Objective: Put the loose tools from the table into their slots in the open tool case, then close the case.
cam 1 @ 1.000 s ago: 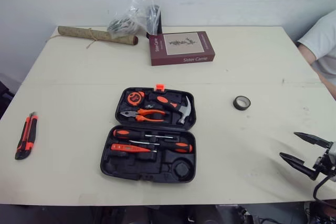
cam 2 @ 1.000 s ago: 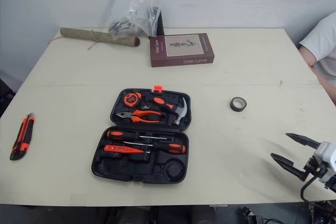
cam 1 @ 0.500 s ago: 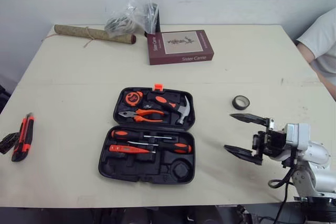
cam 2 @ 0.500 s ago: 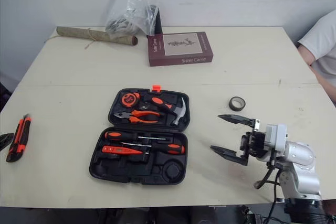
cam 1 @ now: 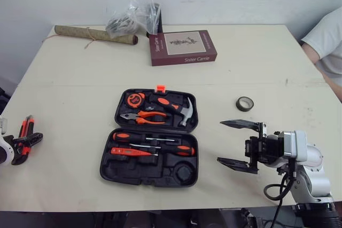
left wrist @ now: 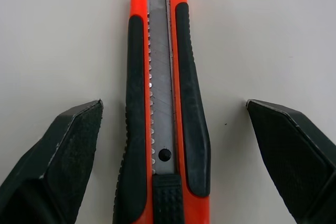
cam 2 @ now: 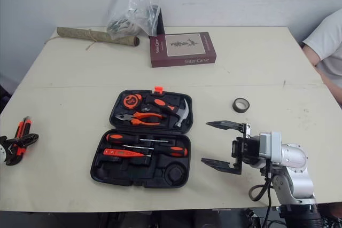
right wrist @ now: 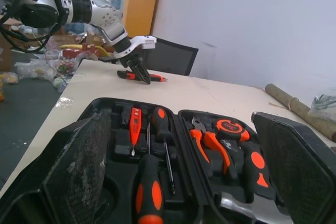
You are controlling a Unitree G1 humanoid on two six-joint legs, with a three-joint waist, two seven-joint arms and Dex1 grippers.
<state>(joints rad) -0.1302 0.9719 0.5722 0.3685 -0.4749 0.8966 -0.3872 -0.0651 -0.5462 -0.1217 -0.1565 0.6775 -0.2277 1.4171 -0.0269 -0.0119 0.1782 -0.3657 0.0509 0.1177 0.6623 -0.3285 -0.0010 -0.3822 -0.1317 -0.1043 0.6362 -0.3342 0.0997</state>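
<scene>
Knife (left wrist: 163, 77) looks light and stiff, rubber-sided, lying between the wide-spread left gripper (left wrist: 173, 104), so pinch mid-handle; right gripper (cam 2: 205, 142) gapes beside the case (cam 2: 123, 174).

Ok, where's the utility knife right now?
The utility knife is at the table's left edge, well left of the open tool case, lying between the open fingers of the left gripper.
</scene>
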